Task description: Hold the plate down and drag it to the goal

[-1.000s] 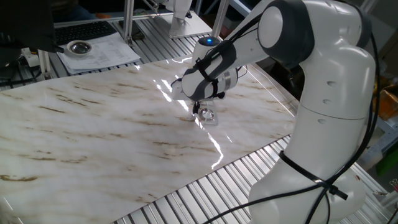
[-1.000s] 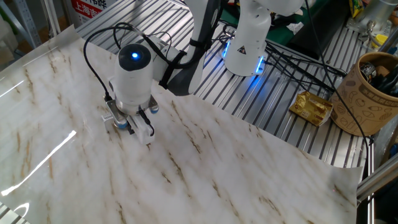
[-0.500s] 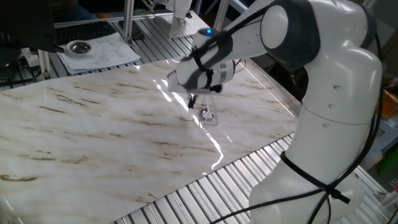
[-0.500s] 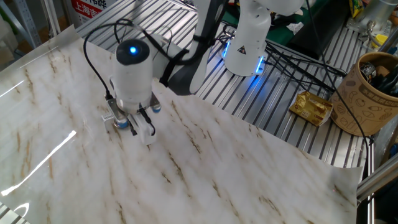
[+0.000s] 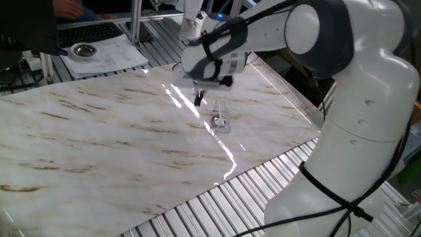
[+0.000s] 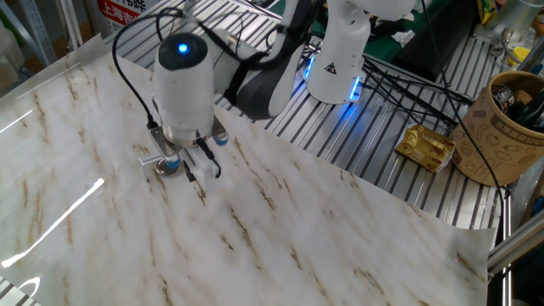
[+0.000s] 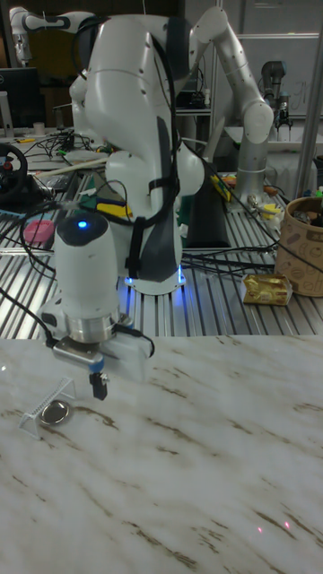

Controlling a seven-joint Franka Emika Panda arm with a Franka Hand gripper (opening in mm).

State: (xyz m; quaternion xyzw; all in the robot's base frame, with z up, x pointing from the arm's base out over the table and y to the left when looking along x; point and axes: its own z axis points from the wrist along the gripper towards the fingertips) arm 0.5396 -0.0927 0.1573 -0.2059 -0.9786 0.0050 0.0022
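Tall view: plate sits inside the goal; fingers seemingly pinched together, empty, hovering above the table.

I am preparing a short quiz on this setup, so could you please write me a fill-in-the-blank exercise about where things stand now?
1. The tiny shiny silver metal plate lies inside the small white ____ frame.
2. The gripper hangs ____ the marble-patterned tabletop, touching nothing.
3. On top of the arm's white wrist a ____ light glows.
4. In the tall fixed view, the plate lies to the ____ of the gripper.

Missing words: goal; above; blue; left
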